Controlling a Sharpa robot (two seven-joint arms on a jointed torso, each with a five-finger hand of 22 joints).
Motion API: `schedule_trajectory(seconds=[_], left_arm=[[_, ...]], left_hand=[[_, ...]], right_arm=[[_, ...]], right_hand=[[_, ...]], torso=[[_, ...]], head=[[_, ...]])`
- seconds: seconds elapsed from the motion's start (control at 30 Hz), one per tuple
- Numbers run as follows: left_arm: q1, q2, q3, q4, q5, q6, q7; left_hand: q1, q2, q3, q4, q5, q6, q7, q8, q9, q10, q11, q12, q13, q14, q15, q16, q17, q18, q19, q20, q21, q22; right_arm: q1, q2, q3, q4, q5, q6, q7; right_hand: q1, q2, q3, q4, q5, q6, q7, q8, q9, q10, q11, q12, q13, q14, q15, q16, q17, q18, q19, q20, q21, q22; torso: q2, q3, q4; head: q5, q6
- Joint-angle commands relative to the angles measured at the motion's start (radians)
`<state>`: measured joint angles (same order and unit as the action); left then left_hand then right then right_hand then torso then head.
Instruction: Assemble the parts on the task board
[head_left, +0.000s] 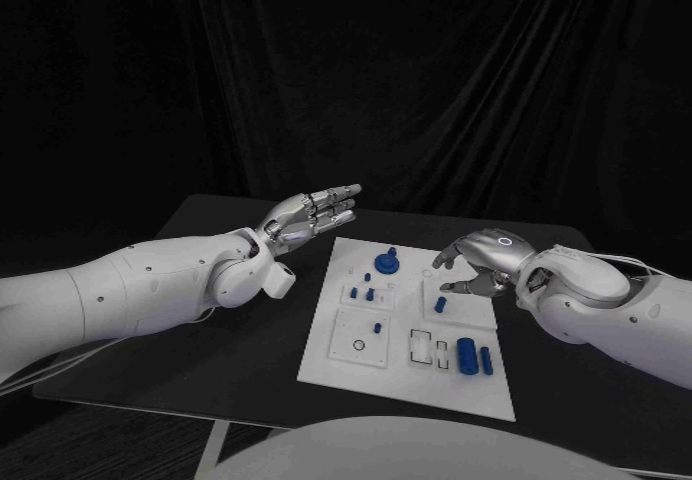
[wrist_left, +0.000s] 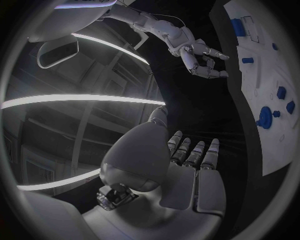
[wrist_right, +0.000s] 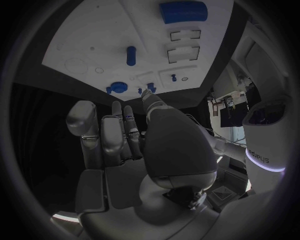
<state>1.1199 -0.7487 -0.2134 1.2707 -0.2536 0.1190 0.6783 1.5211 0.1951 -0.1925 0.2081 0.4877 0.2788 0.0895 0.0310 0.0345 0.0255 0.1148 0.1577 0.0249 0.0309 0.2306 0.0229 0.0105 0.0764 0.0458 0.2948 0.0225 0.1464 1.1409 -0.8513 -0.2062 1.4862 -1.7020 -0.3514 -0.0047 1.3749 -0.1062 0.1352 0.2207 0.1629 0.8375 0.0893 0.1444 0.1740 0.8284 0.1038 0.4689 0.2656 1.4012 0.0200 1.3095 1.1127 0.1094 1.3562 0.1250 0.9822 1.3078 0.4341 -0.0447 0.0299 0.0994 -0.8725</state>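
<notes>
The black desk (head_left: 173, 350) carries the white task board (head_left: 418, 385) at its middle. The left hand (head_left: 310, 215) hangs off the board's ten o'clock corner, fingers (wrist_left: 194, 152) straight, apart and empty. The right hand (head_left: 483, 262) hovers over the board's two o'clock edge, fingers curled downward; they hold nothing. Blue parts sit on the board: a round knob (head_left: 387, 263) towards twelve, a fat cylinder (head_left: 467, 355) towards four.

A black table (head_left: 173, 340) stands before a dark curtain (head_left: 433, 90).
</notes>
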Motion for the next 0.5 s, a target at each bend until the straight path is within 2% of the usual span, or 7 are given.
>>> schedule_trajectory(seconds=[0.03, 0.1, 0.2, 0.5], left_arm=[[-0.002, -0.001, 0.001, 0.002, 0.009, 0.007, 0.052], [-0.003, -0.002, 0.001, 0.002, 0.009, 0.007, 0.051], [-0.003, -0.002, 0.001, 0.002, 0.009, 0.007, 0.051], [-0.005, 0.0, 0.001, 0.0, 0.009, 0.009, 0.051]], left_hand=[[0.008, 0.004, 0.0, -0.007, 0.005, -0.002, 0.004, 0.006, 0.001, 0.001, -0.003, 0.001, 0.001, -0.002, 0.005, 0.006, 0.001, -0.012, 0.0, 0.002, -0.001, -0.001], [0.008, 0.004, 0.0, -0.007, 0.005, -0.002, 0.004, 0.006, 0.001, 0.001, -0.003, 0.001, 0.001, -0.002, 0.005, 0.006, 0.001, -0.012, 0.0, 0.002, -0.001, -0.001], [0.008, 0.004, 0.0, -0.007, 0.005, -0.002, 0.004, 0.006, 0.001, 0.001, -0.003, 0.001, 0.001, -0.002, 0.005, 0.006, 0.001, -0.012, 0.0, 0.002, -0.001, -0.001], [0.01, 0.007, 0.002, -0.009, 0.006, -0.001, 0.004, 0.006, 0.001, 0.001, -0.002, 0.002, 0.001, -0.002, 0.005, 0.006, 0.001, -0.012, 0.0, 0.002, -0.001, -0.001]], right_arm=[[-0.016, -0.001, 0.0, -0.012, 0.03, 0.049, 0.013], [-0.025, 0.002, 0.0, -0.02, 0.034, 0.061, 0.013], [-0.037, 0.006, 0.0, -0.032, 0.043, 0.076, 0.013], [-0.058, 0.021, 0.0, -0.064, 0.051, 0.09, 0.014]], right_hand=[[0.004, 0.003, -0.006, -0.004, 0.041, 0.03, 0.004, 0.017, 0.005, -0.016, 0.003, -0.013, -0.009, -0.002, 0.007, -0.001, -0.007, 0.001, 0.002, 0.004, -0.004, 0.116], [0.005, 0.003, -0.007, -0.006, 0.054, 0.034, 0.002, 0.018, 0.006, -0.022, 0.004, -0.018, -0.012, -0.003, 0.007, 0.0, -0.007, 0.001, 0.002, 0.004, -0.004, 0.117], [-0.012, -0.004, -0.021, 0.006, 0.023, 0.027, 0.001, 0.013, 0.007, -0.027, 0.005, -0.021, -0.015, -0.004, 0.008, 0.001, -0.007, 0.001, 0.002, 0.005, -0.005, 0.117], [-0.007, -0.002, -0.021, 0.005, 0.02, 0.028, 0.004, 0.013, 0.008, -0.022, 0.005, -0.017, -0.014, -0.002, 0.008, 0.004, -0.003, 0.001, 0.002, 0.005, -0.004, 0.117]], torso=[[0.002, 0.0, -0.0002], [0.001, 0.0001, -0.0002], [0.001, 0.0006, 0.0005], [0.001, 0.0005, 0.0004]], head=[[-0.001, 0.0], [-0.001, 0.0], [-0.004, 0.0], [-0.004, 0.0]])
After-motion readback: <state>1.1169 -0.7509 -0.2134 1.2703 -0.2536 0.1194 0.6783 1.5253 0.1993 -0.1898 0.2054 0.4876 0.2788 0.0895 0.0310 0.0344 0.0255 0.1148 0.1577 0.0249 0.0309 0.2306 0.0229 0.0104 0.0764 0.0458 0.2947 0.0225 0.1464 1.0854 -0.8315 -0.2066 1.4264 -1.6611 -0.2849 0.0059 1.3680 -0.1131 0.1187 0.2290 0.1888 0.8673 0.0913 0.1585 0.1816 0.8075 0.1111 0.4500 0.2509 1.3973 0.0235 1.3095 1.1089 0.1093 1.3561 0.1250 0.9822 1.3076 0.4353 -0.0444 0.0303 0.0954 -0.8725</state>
